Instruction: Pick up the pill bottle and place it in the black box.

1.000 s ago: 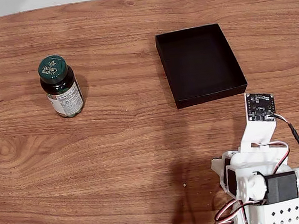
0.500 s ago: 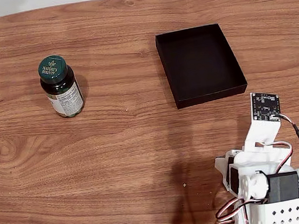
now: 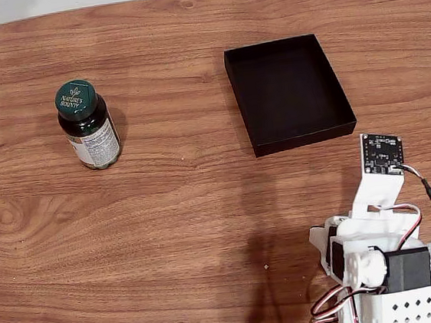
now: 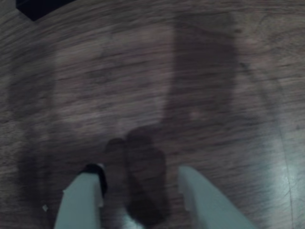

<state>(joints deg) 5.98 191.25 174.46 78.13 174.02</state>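
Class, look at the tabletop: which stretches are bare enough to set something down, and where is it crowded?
Bare wood lies between the pill bottle and the black box, and across the whole lower left of the table in the fixed view. The box floor is empty too. It is crowded only at the lower right, where the arm stands below the box.

Bare worktop (image 3: 205, 209) lies open between my pincer (image 4: 140, 179) and the pill bottle (image 3: 88, 126) at far left in the fixed view; the black box (image 3: 288, 92) stands well apart from it, nothing between.
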